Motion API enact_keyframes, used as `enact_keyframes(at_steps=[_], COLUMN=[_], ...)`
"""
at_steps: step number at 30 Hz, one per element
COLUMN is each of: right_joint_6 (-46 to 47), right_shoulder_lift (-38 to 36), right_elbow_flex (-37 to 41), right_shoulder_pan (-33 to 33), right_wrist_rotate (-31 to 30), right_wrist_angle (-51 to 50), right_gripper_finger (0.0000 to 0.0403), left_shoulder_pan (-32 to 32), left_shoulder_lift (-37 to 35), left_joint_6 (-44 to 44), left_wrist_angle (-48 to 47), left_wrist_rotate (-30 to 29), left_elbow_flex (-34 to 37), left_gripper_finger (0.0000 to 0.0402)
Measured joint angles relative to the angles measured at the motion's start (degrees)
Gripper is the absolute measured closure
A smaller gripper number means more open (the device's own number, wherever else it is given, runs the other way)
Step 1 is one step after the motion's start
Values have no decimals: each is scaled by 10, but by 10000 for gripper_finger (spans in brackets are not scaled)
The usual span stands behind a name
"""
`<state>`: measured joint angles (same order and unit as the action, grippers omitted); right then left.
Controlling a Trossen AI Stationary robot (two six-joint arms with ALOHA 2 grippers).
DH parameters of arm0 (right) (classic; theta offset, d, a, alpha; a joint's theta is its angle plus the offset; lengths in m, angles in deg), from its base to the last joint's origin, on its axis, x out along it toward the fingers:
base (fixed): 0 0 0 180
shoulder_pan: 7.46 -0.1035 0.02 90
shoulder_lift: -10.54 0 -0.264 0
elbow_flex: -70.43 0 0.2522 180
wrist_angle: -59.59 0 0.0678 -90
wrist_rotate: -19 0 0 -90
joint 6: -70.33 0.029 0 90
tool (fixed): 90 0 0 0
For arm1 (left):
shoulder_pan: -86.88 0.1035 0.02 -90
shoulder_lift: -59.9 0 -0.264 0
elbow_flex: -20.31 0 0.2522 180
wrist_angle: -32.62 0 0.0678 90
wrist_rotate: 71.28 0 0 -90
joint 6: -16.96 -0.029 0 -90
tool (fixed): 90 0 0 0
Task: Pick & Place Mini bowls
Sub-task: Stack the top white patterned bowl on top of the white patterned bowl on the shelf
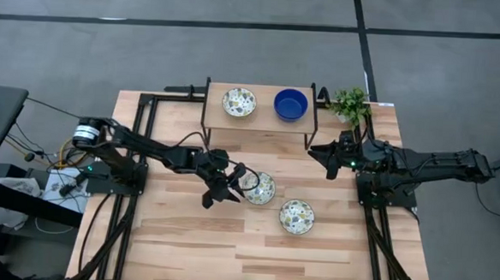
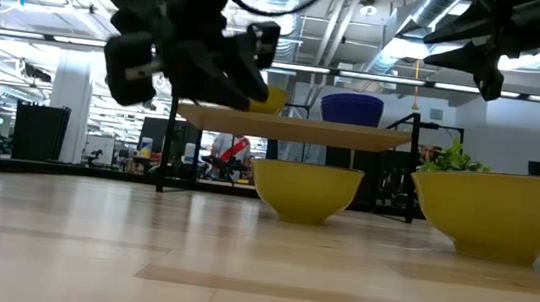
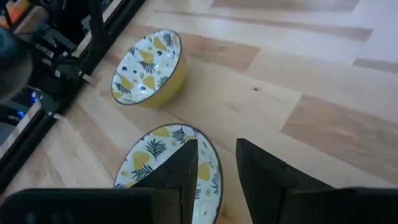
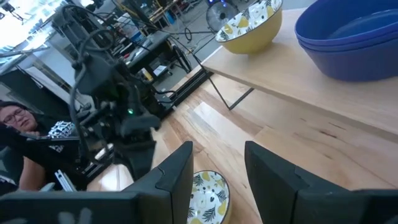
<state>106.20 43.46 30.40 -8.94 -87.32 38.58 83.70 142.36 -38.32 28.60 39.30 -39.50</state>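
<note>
Two patterned mini bowls, yellow outside, rest on their bases on the table: one (image 1: 258,188) mid-table, one (image 1: 296,216) nearer the front right. A third patterned bowl (image 1: 239,102) and two stacked blue bowls (image 1: 290,104) stand on a raised wooden shelf (image 1: 260,119) at the far side. My left gripper (image 1: 227,187) is open and raised above the left rim of the mid-table bowl (image 3: 163,167); in the left wrist view one finger (image 3: 184,167) shows over the bowl, the other (image 3: 261,177) beside it. My right gripper (image 1: 321,158) is open and empty, in the air by the shelf's right end.
A small green plant (image 1: 350,102) stands at the far right corner beside the shelf. Black frame rails (image 1: 138,143) run along both sides of the table. A person (image 4: 12,118) shows beyond the table's left side. Bare wood (image 1: 193,240) lies at the front.
</note>
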Motion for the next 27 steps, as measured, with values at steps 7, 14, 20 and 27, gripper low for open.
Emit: enact_keyframes(at_steps=[7, 14, 20, 27], right_joint_6=[2, 2, 2, 2], right_shoulder_lift=[0, 0, 0, 0], right_elbow_flex=[0, 0, 0, 0], right_shoulder_pan=[0, 0, 0, 0], right_wrist_rotate=[0, 0, 0, 0], right_wrist_angle=[0, 0, 0, 0], right_gripper_finger=[270, 269, 269, 270], left_shoulder_pan=[0, 0, 0, -1], left_shoulder_lift=[59, 79, 80, 80], left_joint_6=[0, 0, 2, 2], left_wrist_angle=[8, 8, 3, -3], left_wrist_rotate=[-11, -26, -35, -44], left_elbow_flex=[-23, -35, -35, -35], left_gripper_finger=[293, 293, 300, 314])
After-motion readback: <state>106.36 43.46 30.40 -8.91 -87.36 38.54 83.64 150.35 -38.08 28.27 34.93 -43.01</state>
